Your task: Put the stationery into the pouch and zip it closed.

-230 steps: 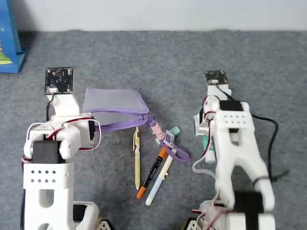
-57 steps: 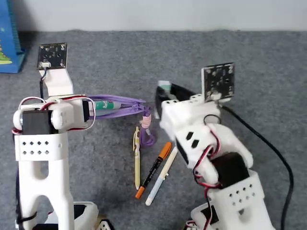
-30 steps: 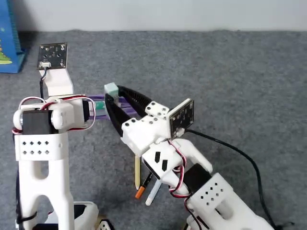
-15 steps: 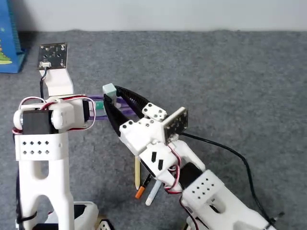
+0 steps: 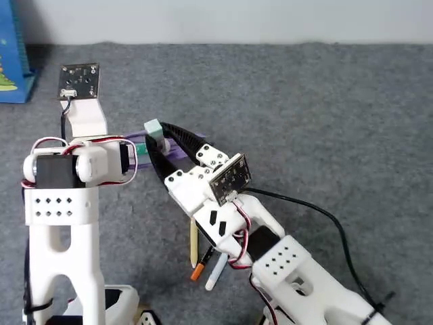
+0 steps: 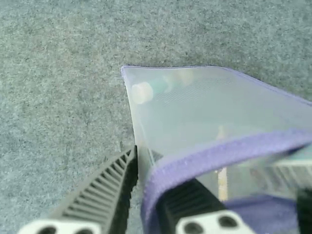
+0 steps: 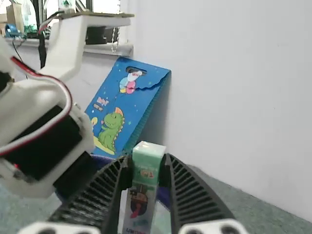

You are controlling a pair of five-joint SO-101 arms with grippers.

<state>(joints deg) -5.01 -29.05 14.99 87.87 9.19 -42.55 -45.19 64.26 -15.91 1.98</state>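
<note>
Overhead, the left arm stands at the left of the frame, and the left gripper [image 5: 135, 150] holds the rim of the purple pouch [image 5: 180, 149] up off the grey tabletop [image 5: 325, 115], just left of centre. The right arm crosses from the lower right toward the centre. The right gripper [image 5: 157, 133] has its jaws pinching a mint-capped stick [image 5: 154, 127] right at the pouch's raised edge. Three pens lie close together at lower centre, partly under the right arm: a yellow pen [image 5: 193, 242], an orange-tipped marker [image 5: 200, 269] and a white pen [image 5: 214, 277]. A blue bag [image 5: 10, 64] sits at the upper left edge. From the left wrist, the left gripper [image 6: 144, 158] has its jaws pressed onto the pouch's purple zip band [image 6: 214, 153], pinching it. The pouch's translucent wall [image 6: 195, 107] spreads across the upper right, and a pale green-and-white item [image 6: 146, 91] shows through it near the upper corner. From the right wrist, the right gripper [image 7: 145, 168] clamps the stick upright at lower centre, its mint cap above the fingertips. The left arm fills the left side, and the blue bag with a dinosaur print [image 7: 127, 114] leans on a white wall [image 7: 234, 87].
</note>
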